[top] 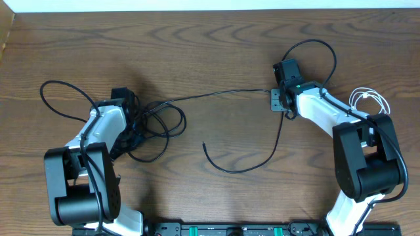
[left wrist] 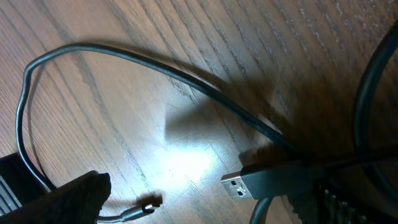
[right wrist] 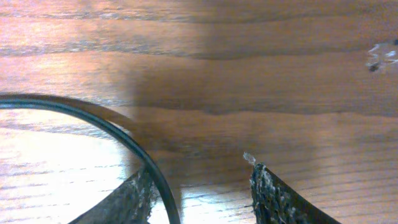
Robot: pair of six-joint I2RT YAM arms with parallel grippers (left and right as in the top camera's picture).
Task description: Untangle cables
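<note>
Overhead, black cables (top: 146, 113) tangle left of centre on the desk (top: 216, 39); left claw (left wrist: 208, 202) gapes wide, right claw (right wrist: 199, 199) partly open, both empty.

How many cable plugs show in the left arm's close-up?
2. A flat USB plug lies right of centre, low in the view; a smaller plug lies near the bottom edge, left of it. Others may be hidden outside the view.
</note>
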